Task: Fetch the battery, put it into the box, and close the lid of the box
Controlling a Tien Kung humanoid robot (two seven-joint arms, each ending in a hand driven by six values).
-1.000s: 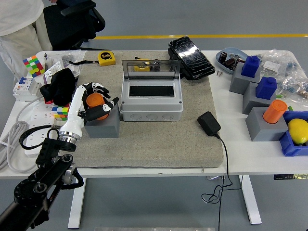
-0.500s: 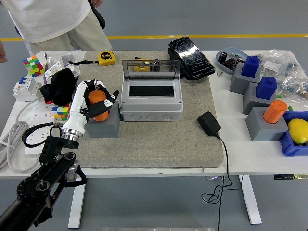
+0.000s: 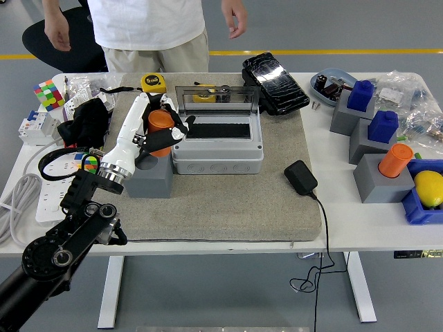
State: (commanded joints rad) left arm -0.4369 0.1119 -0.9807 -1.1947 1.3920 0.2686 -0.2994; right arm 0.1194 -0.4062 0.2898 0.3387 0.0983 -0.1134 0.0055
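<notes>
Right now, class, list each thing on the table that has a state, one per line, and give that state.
Left hand: shut on the orange battery, lifted clear.
Grey holder: empty.
Grey box: open, lid standing upright at the back.
Right-side orange battery: seated in its grey block.
Person's hands: hanging free, holding nothing.

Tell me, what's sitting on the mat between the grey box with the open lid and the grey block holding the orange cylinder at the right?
In the head view, a black power adapter lies between the grey box and that grey block.
</notes>
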